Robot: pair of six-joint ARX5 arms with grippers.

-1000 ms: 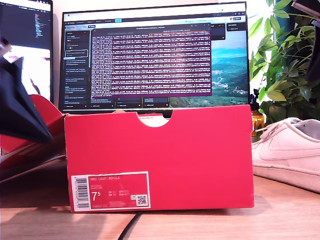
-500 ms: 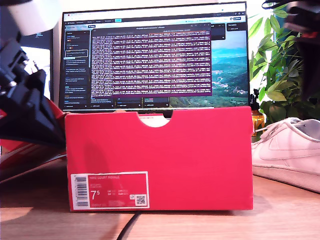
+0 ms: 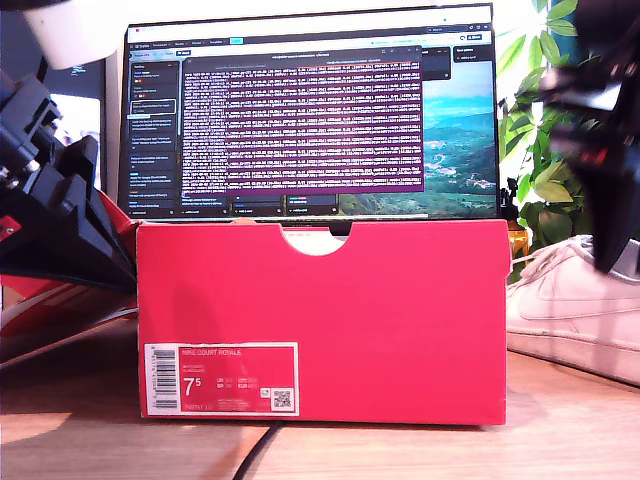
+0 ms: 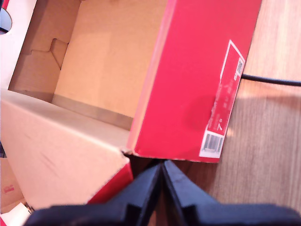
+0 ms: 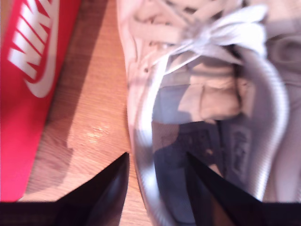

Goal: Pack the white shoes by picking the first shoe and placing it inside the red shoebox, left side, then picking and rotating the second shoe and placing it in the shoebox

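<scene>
The red shoebox point(image 3: 320, 320) stands open at the middle of the exterior view, its size label facing the camera. Its cardboard inside point(image 4: 108, 61) shows nothing in it. My first gripper point(image 4: 161, 176) is shut on nothing, just outside the box's corner near the label point(image 4: 225, 101); its arm point(image 3: 50, 200) is at the exterior view's left. One white shoe point(image 3: 570, 305) lies on the table at the exterior view's right. My second gripper point(image 5: 155, 169) is open, its fingers either side of the shoe's point(image 5: 197, 61) collar rim. Its arm point(image 3: 600, 150) is blurred above the shoe.
The box's lid point(image 3: 60, 300) lies open at the exterior view's left. Behind the box stands a monitor point(image 3: 310, 110), with a plant point(image 3: 545, 120) and an amber bottle point(image 3: 515, 245) at the exterior view's right. A black cable point(image 3: 262, 450) runs under the box's front.
The first arm has risen and come in beside the box, which shifted slightly toward the exterior view's right. The second arm has dropped down over the white shoe.
</scene>
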